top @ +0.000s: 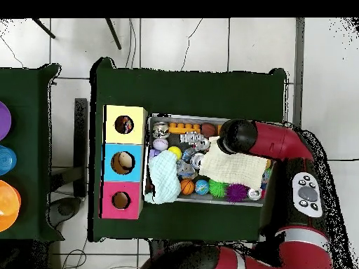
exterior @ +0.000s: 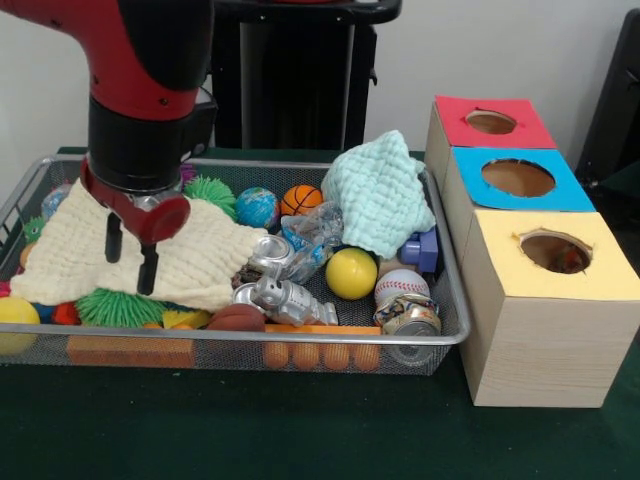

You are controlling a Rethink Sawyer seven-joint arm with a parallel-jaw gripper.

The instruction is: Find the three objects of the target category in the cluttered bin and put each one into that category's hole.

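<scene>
A wire mesh bin (exterior: 445, 335) holds mixed clutter. My gripper (exterior: 130, 274) hangs open just above a cream cloth (exterior: 200, 262) at the bin's left, with nothing between its fingers. In the overhead view the arm's wrist (top: 229, 138) covers the gripper. A yellow ball (exterior: 351, 273), a baseball (exterior: 402, 285), a small basketball (exterior: 301, 199) and a globe ball (exterior: 257, 207) lie in the middle and right. Crushed cans (exterior: 285, 300) rest near the front. Three wooden boxes stand beside the bin, each with a top hole: red (exterior: 490, 122), blue (exterior: 518, 177) and yellow (exterior: 556, 252).
A mint cloth (exterior: 380, 195) drapes over the bin's back right corner. Green spiky balls (exterior: 120, 305), a blue block (exterior: 425, 250), crumpled clear plastic (exterior: 315, 235), a brown football (exterior: 236, 318) and an orange brick (exterior: 130, 350) crowd the bin. The boxes (top: 123, 162) touch the bin (top: 148, 119).
</scene>
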